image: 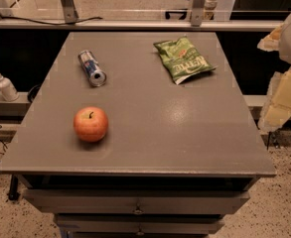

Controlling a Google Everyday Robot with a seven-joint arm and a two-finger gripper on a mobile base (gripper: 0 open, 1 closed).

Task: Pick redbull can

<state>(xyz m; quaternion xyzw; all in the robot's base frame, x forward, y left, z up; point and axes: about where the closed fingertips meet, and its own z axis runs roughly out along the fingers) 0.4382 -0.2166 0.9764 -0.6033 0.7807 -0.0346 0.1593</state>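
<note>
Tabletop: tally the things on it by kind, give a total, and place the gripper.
Redbull can: 1
Apple: 1
Green chip bag: 1
Total: 3
Gripper: at the view's right edge, beside the table, away from all three.

tool (285, 90): beyond the right edge of the table (184, 148), touching nothing.
redbull can (92, 68): lying far left, open surface on every side.
apple (91, 124): near left, well apart from can.
chip bag (183, 60): far right, lies between tool and can.
free lane: centre and near right.
</note>
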